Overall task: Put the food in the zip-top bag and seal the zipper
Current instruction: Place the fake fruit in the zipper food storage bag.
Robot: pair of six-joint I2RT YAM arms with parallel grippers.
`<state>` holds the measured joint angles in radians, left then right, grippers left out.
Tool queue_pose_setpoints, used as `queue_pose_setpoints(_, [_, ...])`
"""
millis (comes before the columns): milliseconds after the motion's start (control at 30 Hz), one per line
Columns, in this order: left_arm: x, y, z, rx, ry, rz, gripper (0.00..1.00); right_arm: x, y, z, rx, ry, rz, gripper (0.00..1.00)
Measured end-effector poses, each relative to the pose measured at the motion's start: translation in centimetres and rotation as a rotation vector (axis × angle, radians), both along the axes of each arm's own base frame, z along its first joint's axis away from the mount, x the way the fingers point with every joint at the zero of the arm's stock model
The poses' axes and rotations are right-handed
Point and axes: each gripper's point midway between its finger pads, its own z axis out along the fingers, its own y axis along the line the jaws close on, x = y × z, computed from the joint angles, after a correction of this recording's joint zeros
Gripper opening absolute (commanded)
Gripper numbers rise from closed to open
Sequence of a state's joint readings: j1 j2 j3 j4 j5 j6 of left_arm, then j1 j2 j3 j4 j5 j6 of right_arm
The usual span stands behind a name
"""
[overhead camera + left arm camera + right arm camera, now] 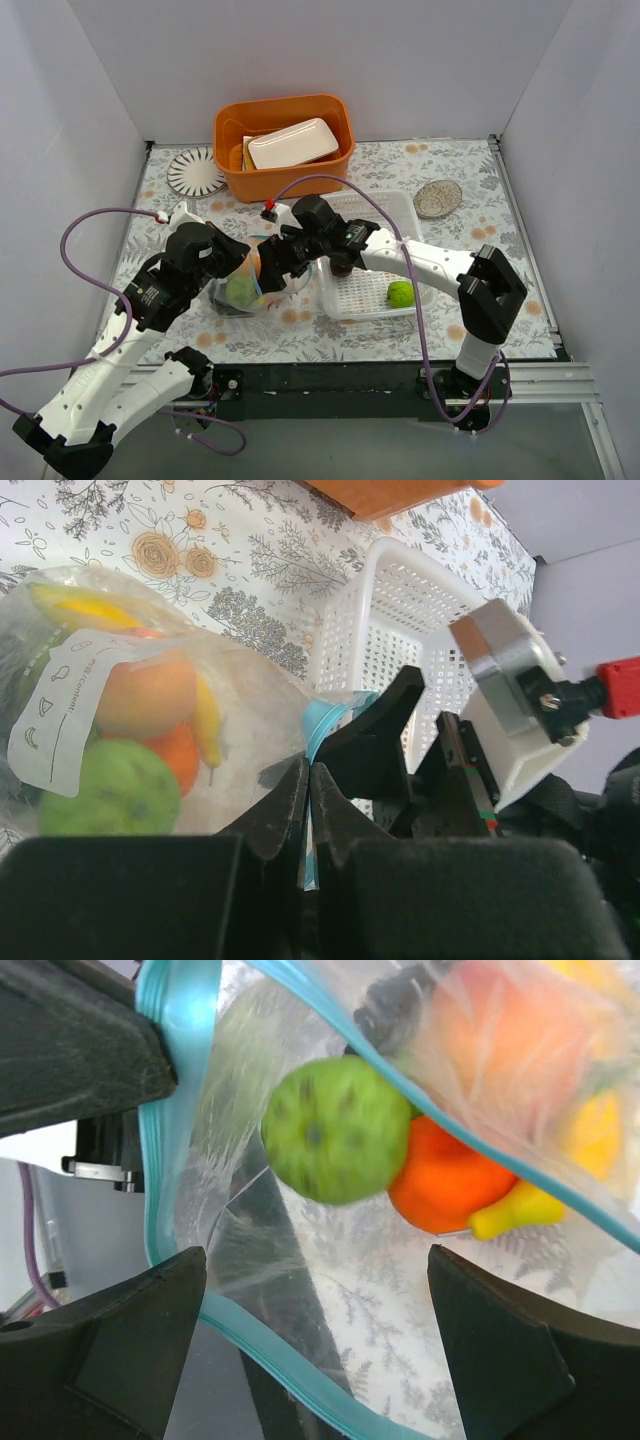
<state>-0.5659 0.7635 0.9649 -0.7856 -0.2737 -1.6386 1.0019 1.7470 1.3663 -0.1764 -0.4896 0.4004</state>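
- My left tool (pixel 308 792) is clenched on the zipper (pixel 322 720), pinching one lip of the bag (pixel 250 695) at its mouth edge and holding it up off the desk (pixel 290 340).
- My right tool (pixel 315 1270) is released, with its fingers spread wide. It sits right at the bag's mouth and holds nothing.
- From my right wrist the teal strip's two lips stand well apart, so the mouth is open and nothing is sealed.
- A lime (pixel 335 1142) shows just inside that mouth. It is blurred, so I cannot tell whether it has settled.
- Deeper in the bag lie an orange (pixel 445 1180), a banana (pixel 520 1210) and a peach (pixel 500 1040), all pressed together. There is also a dark piece near the top that I cannot identify.
- The bag lies on its side on the desk between my two arms, just left of the basket (pixel 395 198).
- A second lime (pixel 401 293) sits in the basket, outside the bag. By my reckoning it and the dark round fruit near it are the pieces left to load.
- My judgement is that the filling is nearly done. What is left is to fetch that lime and drop it in while my left tool keeps the mouth up.
- After that, the two lips must be brought together and pressed along the whole strip. None of that has begun.
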Motion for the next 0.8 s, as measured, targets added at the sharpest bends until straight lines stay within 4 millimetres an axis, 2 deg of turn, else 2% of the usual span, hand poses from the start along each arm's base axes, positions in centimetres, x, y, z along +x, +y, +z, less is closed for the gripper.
queue_pose_setpoints(100, [0.0, 0.1, 0.0, 0.0, -0.002, 0.003, 0.0, 0.9, -0.8, 0.9, -0.012, -0.063, -0.057, 0.98])
queue_pose_setpoints(233, [0.0, 0.1, 0.0, 0.001, -0.003, 0.006, 0.0, 2.8, -3.5, 3.1, -0.043, -0.186, -0.198, 0.98])
queue_pose_setpoints(367, [0.0, 0.1, 0.0, 0.001, -0.002, 0.006, 0.0, 5.5, -9.2, 5.3, -0.109, -0.314, -0.438, 0.98])
queue_pose_setpoints(433, [0.1, 0.0, -0.1, 0.001, 0.001, 0.004, 0.0, 7.0, -12.5, 5.2, -0.172, -0.344, -0.553, 0.98])
queue_pose_setpoints(500, [0.1, -0.1, -0.2, 0.002, 0.006, 0.001, 0.0, 8.3, -15.6, 3.9, -0.261, -0.351, -0.65, 0.98])
queue_pose_setpoints(600, [0.2, -0.2, -0.4, 0.002, 0.012, -0.003, 0.0, 8.8, -19.9, -0.1, -0.428, -0.32, -0.735, 0.98])
queue_pose_setpoints(700, [0.2, -0.3, -0.6, 0.0, 0.017, -0.007, 0.0, 7.3, -23.1, -4.3, -0.588, -0.27, -0.728, 0.98])
queue_pose_setpoints(800, [0.1, -0.5, -0.8, -0.004, 0.02, -0.011, 0.0, 6.0, -24.7, -6.0, -0.662, -0.233, -0.7, 0.98])
